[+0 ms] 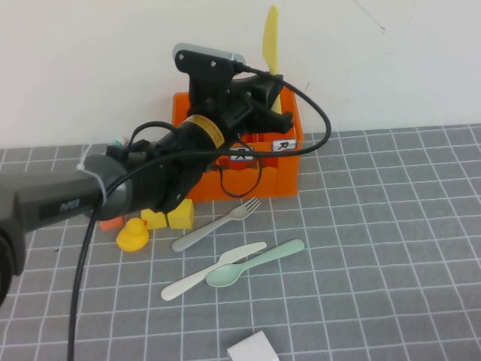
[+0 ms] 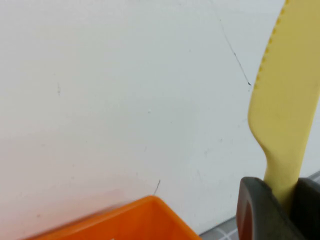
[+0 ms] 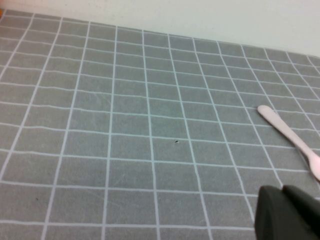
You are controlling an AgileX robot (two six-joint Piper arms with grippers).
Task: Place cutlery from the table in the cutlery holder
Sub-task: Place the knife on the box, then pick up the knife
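My left gripper [image 1: 267,94] is shut on the yellow knife [image 1: 270,41] and holds it upright, blade up, over the right rear part of the orange cutlery holder [image 1: 282,171]. In the left wrist view the knife [image 2: 285,100] stands between the grey fingers [image 2: 252,212], with the holder's rim [image 2: 125,222] below. The grey-green fork [image 1: 218,223], the white knife [image 1: 213,270] and the mint-green spoon [image 1: 257,263] lie on the table [image 1: 376,226] in front of the holder. My right gripper [image 3: 292,216] is out of the high view; it hangs shut and empty over bare tiles.
A yellow duck [image 1: 133,235], two yellow cubes [image 1: 170,216] and an orange cube [image 1: 111,222] sit left of the fork. A small white box [image 1: 252,348] lies at the front edge. A pale cutlery handle [image 3: 287,134] shows in the right wrist view. A white wall stands behind the holder.
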